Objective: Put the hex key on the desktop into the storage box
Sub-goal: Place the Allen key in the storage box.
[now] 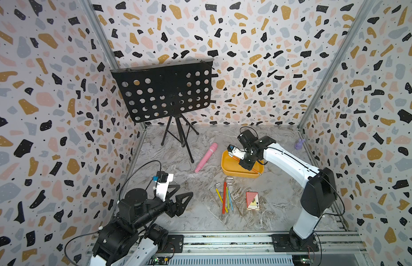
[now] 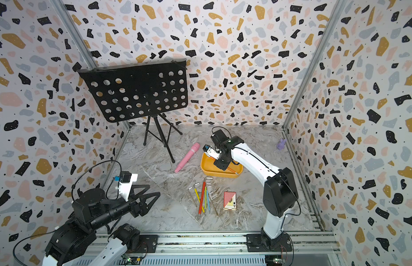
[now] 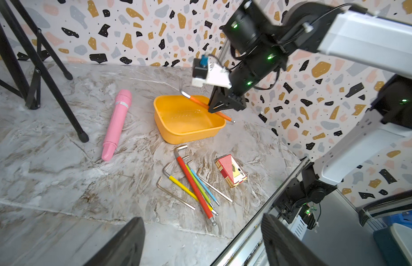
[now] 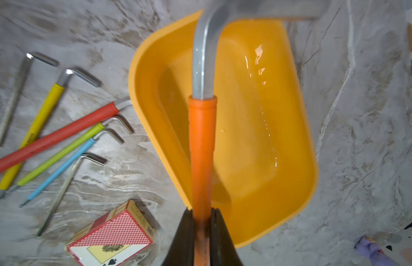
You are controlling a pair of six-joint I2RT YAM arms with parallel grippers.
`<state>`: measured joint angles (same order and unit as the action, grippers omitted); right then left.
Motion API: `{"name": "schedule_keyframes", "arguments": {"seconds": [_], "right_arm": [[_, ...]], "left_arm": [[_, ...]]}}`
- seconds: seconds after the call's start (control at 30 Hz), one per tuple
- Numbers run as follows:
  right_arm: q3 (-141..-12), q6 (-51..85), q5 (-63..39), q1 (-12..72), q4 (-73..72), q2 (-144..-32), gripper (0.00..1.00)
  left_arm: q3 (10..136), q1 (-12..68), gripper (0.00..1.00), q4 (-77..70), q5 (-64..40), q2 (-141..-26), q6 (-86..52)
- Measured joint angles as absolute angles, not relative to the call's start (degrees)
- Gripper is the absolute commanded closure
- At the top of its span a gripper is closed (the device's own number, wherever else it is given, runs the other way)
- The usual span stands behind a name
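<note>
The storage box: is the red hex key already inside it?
No, the red hex key lies on the desktop, outside the storage box.

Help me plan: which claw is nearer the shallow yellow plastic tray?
Right. The right claw hangs over the tray, gripping an orange-sleeved hex key; the left claw hovers far front-left.

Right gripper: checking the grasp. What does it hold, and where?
The orange-sleeved hex key, right gripper pinching its sleeve, away from the bend.
</note>
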<state>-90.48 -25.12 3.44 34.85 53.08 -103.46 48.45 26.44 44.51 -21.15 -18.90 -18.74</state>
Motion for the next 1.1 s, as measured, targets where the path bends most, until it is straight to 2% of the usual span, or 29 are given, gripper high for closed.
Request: {"name": "schedule_keyframes", "arguments": {"seconds": [0.37, 0.97, 1.1], "right_arm": [[-102.4, -32.4, 6.9, 33.3, 53.6, -116.6, 1.0], [-96.9, -34.9, 6.9, 33.4, 54.1, -120.9, 1.0], [-96.7, -35.7, 6.7, 34.1, 53.6, -120.9, 0.78]], "left_arm": [[48.3, 26.4, 0.16, 44.5, -21.9, -20.1, -18.9], [48.3, 26.4, 0.16, 44.5, -21.8, -20.1, -18.9], [48.3, 26.4, 0.15, 44.5, -21.8, -20.1, -18.9]]}}
